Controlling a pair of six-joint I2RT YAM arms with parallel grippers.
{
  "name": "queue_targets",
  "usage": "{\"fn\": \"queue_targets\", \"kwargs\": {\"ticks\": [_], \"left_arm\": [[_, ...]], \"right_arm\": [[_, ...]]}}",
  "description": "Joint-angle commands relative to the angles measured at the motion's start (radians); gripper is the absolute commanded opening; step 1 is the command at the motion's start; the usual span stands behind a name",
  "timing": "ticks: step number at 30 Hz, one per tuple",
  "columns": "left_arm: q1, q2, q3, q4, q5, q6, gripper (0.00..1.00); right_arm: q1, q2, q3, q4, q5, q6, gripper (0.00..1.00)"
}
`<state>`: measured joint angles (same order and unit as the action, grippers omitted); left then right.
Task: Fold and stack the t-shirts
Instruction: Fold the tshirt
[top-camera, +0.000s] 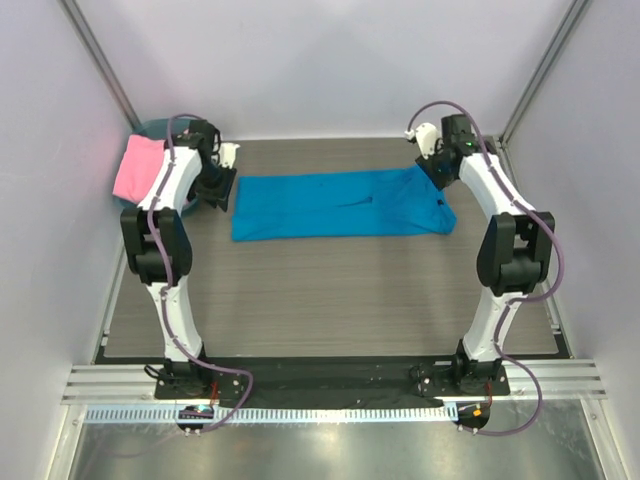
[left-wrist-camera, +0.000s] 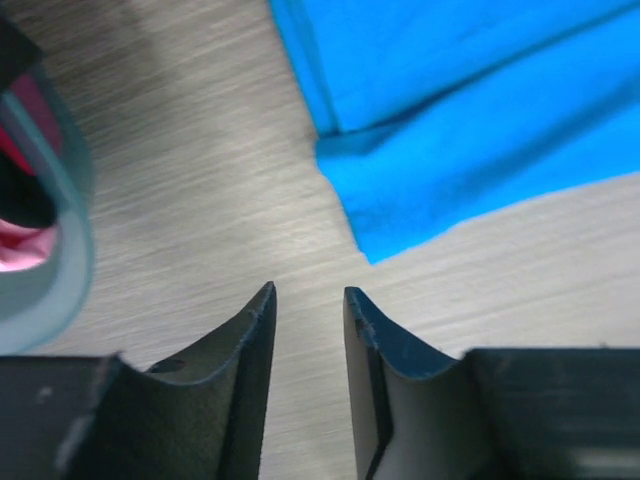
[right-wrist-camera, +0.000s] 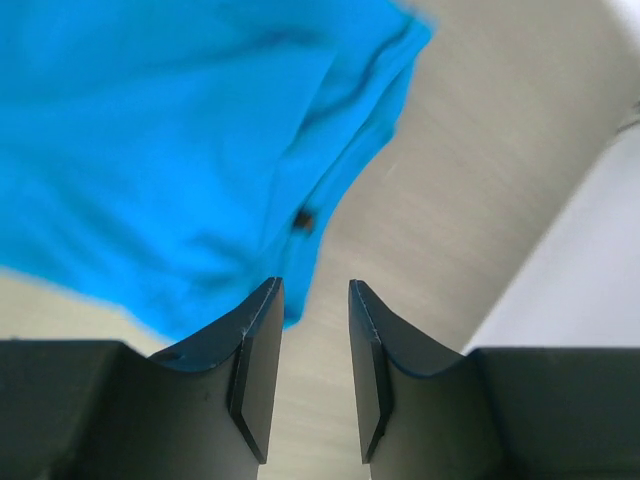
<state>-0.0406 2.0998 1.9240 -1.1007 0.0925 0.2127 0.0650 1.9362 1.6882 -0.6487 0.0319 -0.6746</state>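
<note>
A blue t-shirt (top-camera: 340, 203) lies folded into a long strip across the far half of the table. It shows in the left wrist view (left-wrist-camera: 470, 120) and the right wrist view (right-wrist-camera: 170, 150) too. My left gripper (top-camera: 216, 190) hovers just off the shirt's left end, open and empty (left-wrist-camera: 308, 292). My right gripper (top-camera: 440, 172) is over the shirt's far right corner, open and empty (right-wrist-camera: 315, 285). A pink t-shirt (top-camera: 136, 166) hangs over a teal bin (top-camera: 152, 130) at the far left.
The teal bin's rim (left-wrist-camera: 70, 230) is close to the left gripper's left side. White walls and metal frame posts (top-camera: 100, 60) close in the table at the back and both sides. The wall (right-wrist-camera: 590, 260) is near the right gripper.
</note>
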Motion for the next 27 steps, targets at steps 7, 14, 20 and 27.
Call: {"fn": "queue_targets", "kwargs": {"ticks": [7, 14, 20, 27], "left_arm": [[-0.064, 0.034, -0.056, -0.053, 0.200, 0.019, 0.28], [-0.087, 0.103, -0.034, -0.060, 0.197, 0.017, 0.27], [-0.087, 0.135, -0.031, -0.062, 0.162, 0.025, 0.27], [-0.088, 0.157, -0.030, -0.059, 0.122, 0.036, 0.27]], "right_arm": [[-0.137, 0.006, -0.012, -0.247, -0.237, 0.119, 0.40], [-0.174, 0.081, 0.033, -0.351, -0.349, 0.090, 0.41], [-0.182, 0.127, 0.041, -0.376, -0.363, 0.083, 0.42], [-0.195, 0.170, 0.057, -0.374, -0.365, 0.070, 0.42]]}}
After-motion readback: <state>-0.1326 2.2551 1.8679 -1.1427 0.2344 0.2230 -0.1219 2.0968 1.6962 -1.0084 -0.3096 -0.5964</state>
